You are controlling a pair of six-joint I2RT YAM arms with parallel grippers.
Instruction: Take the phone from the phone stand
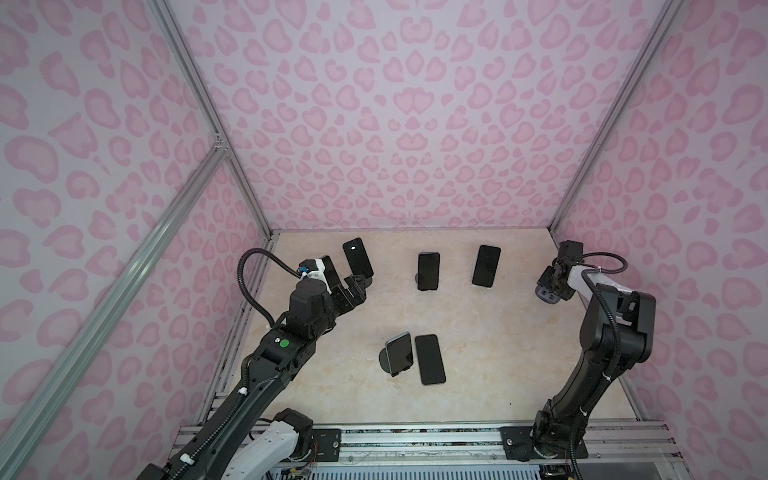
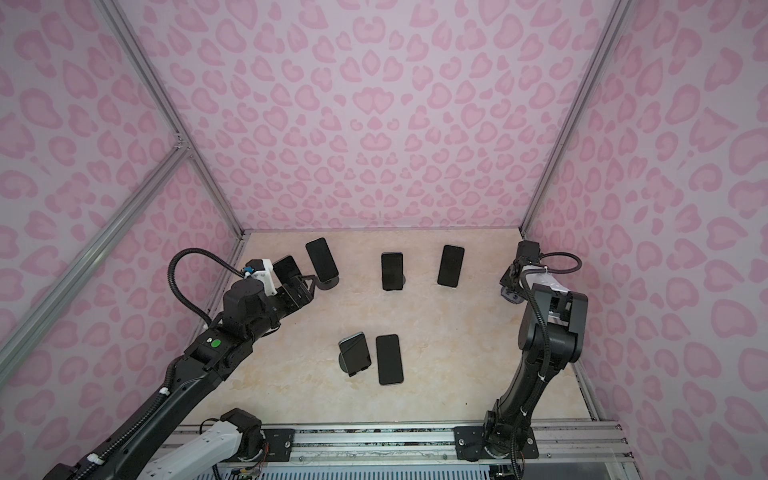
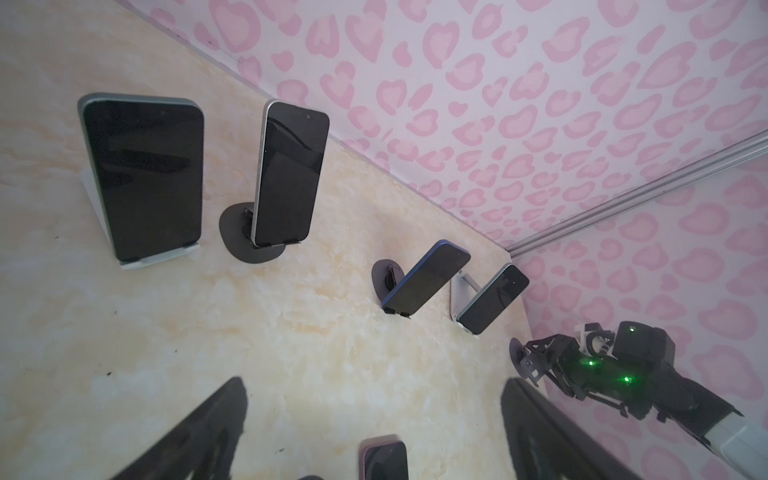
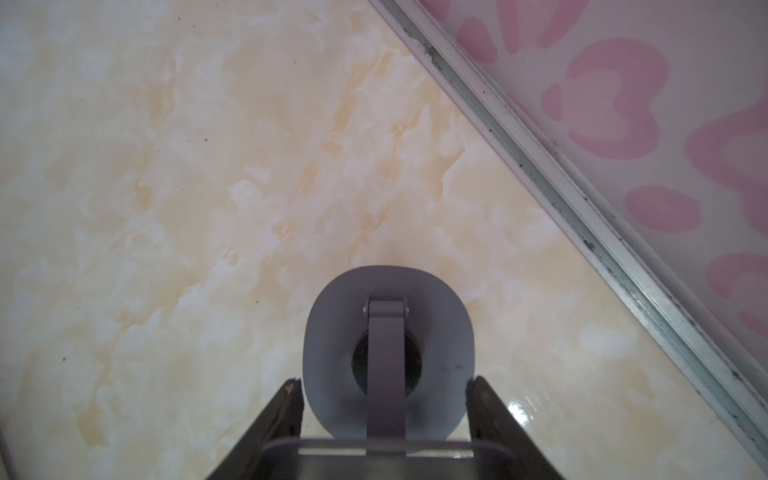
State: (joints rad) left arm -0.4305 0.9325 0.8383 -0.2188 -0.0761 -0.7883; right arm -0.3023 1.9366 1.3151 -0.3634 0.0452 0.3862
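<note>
Clamping phone stand (image 4: 332,324) — right hand (image 4: 383,382), left hand (image 1: 354,291) wide, phone (image 1: 358,257) seemingly just beyond

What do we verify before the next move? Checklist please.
1. The left gripper is open and empty: ok.
2. The nearest candidate, the phone on the dark stand, is seated and leaning back in its cradle: ok.
3. Clearance to the phone on the white stand, close beside the left wrist: cannot tell.
4. The right gripper is shut on the upper plate of the empty stand: ok.
5. That stand rests fully on the table: cannot tell.
6. The flat phone lies apart from both arms: ok.
</note>
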